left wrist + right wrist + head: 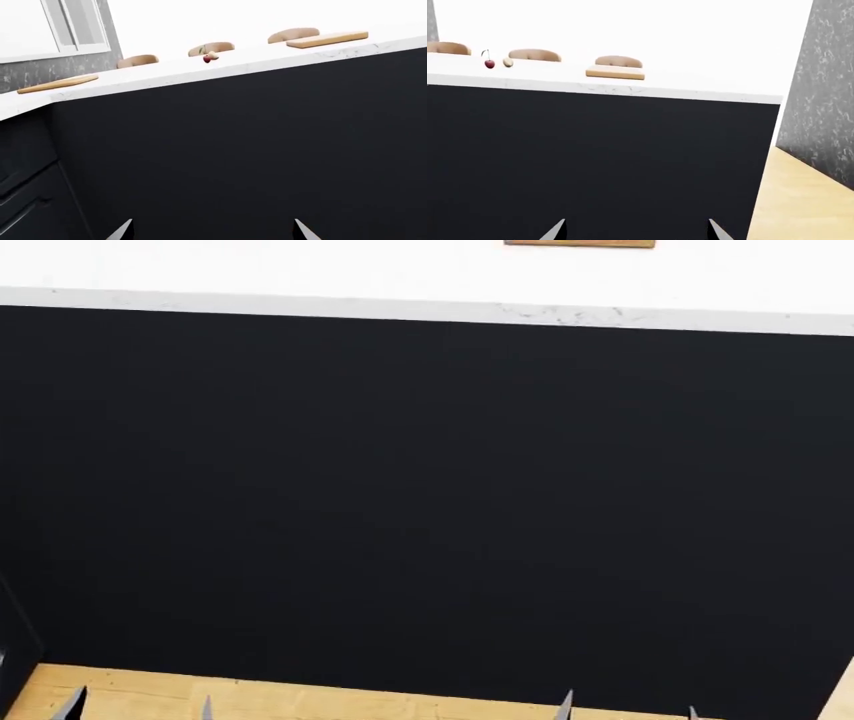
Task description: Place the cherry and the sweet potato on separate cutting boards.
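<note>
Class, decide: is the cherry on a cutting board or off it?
Off. The cherry sits on the white counter beside the sweet potato, apart from the cutting board.

Only pincer tips visible: thin pointed fingertips [558, 229], dark with pale grey edges, seemingly wedge-shaped.

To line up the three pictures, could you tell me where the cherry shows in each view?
Left wrist view: the cherry sits on the white counter, between two cutting boards.
Head view: not in it; only the counter's edge and one board show.
Right wrist view: the cherry is on the counter, beside the sweet potato.
Shared landmark: the counter's white front edge.
</note>
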### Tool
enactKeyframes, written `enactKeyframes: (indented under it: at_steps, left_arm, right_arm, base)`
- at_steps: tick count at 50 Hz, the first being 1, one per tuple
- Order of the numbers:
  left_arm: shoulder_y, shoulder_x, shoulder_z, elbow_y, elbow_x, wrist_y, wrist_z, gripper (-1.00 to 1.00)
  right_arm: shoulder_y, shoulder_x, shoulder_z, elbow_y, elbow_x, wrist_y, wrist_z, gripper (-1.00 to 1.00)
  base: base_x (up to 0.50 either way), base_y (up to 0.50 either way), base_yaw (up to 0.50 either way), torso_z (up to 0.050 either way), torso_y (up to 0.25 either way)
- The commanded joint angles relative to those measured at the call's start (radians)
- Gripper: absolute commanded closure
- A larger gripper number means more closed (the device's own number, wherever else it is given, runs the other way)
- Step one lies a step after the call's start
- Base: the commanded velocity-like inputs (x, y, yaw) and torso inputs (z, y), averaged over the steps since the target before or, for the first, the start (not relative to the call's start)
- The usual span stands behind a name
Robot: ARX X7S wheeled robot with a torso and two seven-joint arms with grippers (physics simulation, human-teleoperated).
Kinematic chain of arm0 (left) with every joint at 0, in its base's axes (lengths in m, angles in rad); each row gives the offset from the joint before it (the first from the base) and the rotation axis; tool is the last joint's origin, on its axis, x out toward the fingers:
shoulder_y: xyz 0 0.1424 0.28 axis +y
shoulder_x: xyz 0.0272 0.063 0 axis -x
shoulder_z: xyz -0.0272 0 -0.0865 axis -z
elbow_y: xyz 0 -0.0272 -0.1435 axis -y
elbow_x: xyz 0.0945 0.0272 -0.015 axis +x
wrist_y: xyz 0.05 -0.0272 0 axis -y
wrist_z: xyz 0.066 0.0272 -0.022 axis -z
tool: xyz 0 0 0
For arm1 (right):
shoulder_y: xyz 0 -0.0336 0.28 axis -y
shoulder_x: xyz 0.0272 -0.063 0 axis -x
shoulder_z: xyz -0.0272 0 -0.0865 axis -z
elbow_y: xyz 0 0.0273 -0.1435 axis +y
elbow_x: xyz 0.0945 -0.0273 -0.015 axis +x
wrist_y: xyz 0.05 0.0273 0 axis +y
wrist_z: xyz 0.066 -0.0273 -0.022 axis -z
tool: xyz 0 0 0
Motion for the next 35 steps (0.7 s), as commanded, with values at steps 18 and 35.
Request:
enactKeyframes:
  at_steps: [18, 35]
  left_arm:
    - [0.01, 0.015, -0.037, 0.014, -0.047, 0.013, 0.038, -1.0]
    - [0.008, 0.014, -0.033, 0.008, -0.08, 0.004, 0.057, -1.0]
  right_arm:
    - [0.001, -0.012, 0.014, -0.006, -0.025, 0.009, -0.01, -1.0]
    - [0.003, -0.01, 0.012, -0.003, -0.021, 0.011, -0.005, -1.0]
  base:
    - [0.18, -0.45, 0.0, 0.05, 0.0]
    - [0.36, -0.41, 0.0, 0.032, 0.0]
